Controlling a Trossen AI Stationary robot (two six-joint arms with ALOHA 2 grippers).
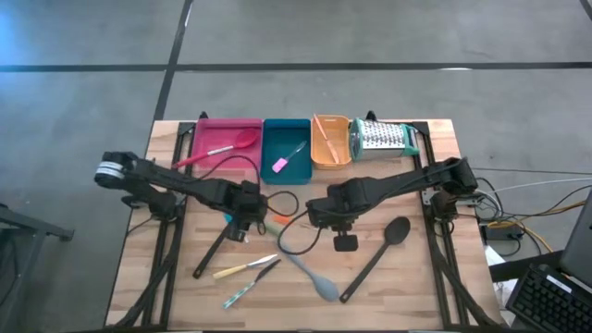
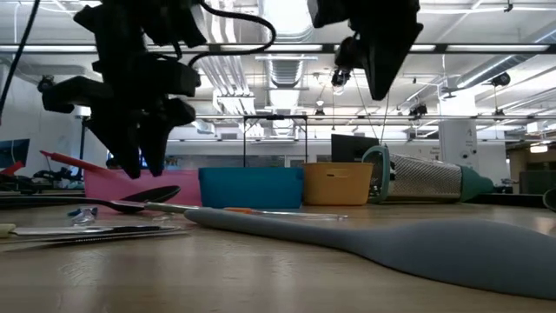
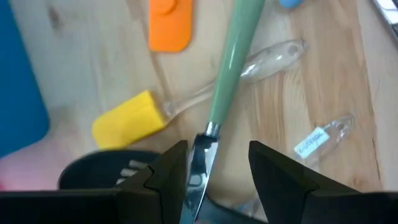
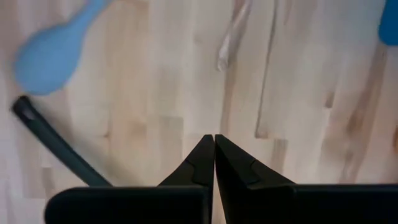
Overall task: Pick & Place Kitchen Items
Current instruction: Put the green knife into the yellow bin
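My left gripper is open and points down over a cluster of utensils left of the table's middle. Its fingers stand on either side of the metal blade of a green-handled tool. Beside that tool lie a yellow-headed spatula with a clear handle, an orange piece and a black slotted head. My right gripper is shut and empty above bare wood near the middle. A grey spoon and two long black spoons lie on the table. My left gripper has its two fingers on either side of the green-handled tool's metal blade, coming from above. The blade lies close to one finger; I cannot tell whether it touches. The tool lies across other utensils.
Along the far edge stand a pink tray with a red-headed spatula, a teal tray with a pink-headed tool, an orange tray and a metal grater. Small tools lie at near left.
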